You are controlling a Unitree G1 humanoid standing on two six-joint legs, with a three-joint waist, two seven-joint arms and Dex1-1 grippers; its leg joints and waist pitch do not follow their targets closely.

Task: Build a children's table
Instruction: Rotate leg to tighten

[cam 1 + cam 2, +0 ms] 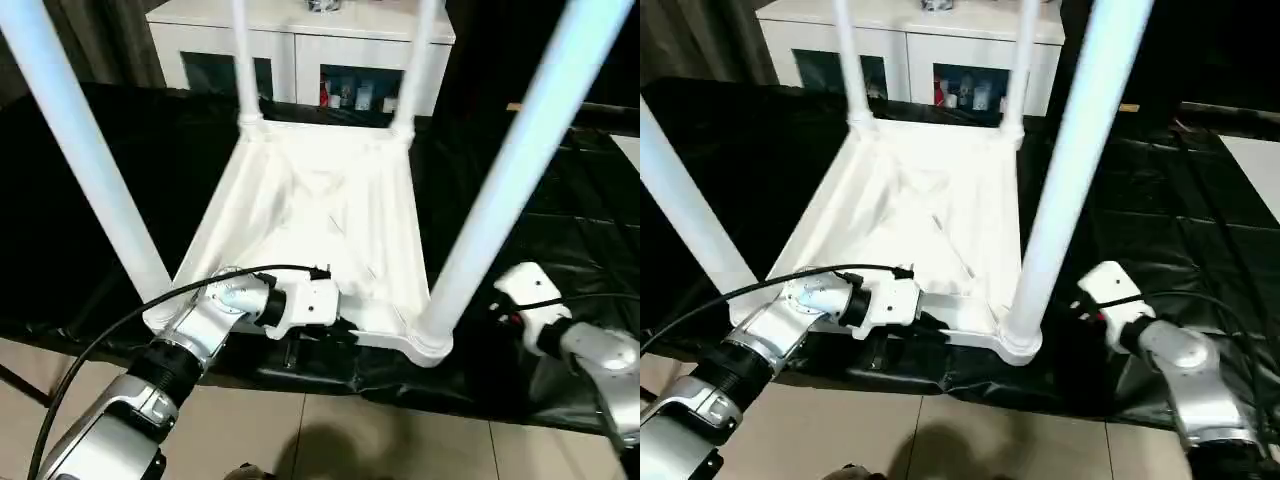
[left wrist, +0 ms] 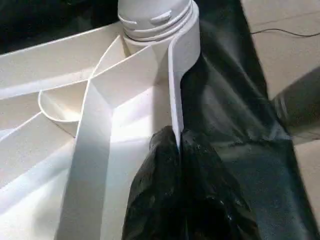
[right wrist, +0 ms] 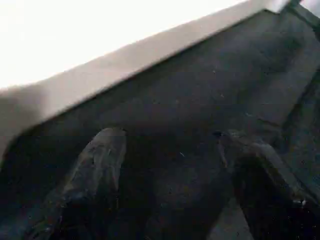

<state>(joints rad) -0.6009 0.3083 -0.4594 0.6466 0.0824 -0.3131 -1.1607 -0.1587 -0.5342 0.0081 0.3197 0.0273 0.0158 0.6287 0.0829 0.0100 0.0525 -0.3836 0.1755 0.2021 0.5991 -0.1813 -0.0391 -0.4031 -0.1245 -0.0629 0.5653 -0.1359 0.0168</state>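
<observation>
The table [image 1: 320, 230] lies upside down on the black-covered work table [image 1: 90, 200], top down, all four legs [image 1: 505, 170] seated in the corner sockets and standing up. Its near edge sits at the work table's front edge, with a white cabinet [image 1: 300, 45] beyond the far edge.

Left gripper [image 2: 179, 150]: clamped on the table's near rim, one finger either side of the thin wall, just beside the near corner socket [image 2: 155, 20]. Right gripper [image 3: 170, 165]: fingers spread, holding nothing, resting over the black cover near the table's side rim, beside the near leg on the robot's right.

Assessment: assembly appears complete; what is left is probably turning the table upright.

Risks:
- The left grip is on a thin plastic wall at one point only. A lift or turn from there could let the rim slip out or flex.
- The long legs put weight high above the table top; tilting with one hold could swing it toward the floor past the near edge.
- The loose black cover near the rim could be pinched or dragged along
</observation>
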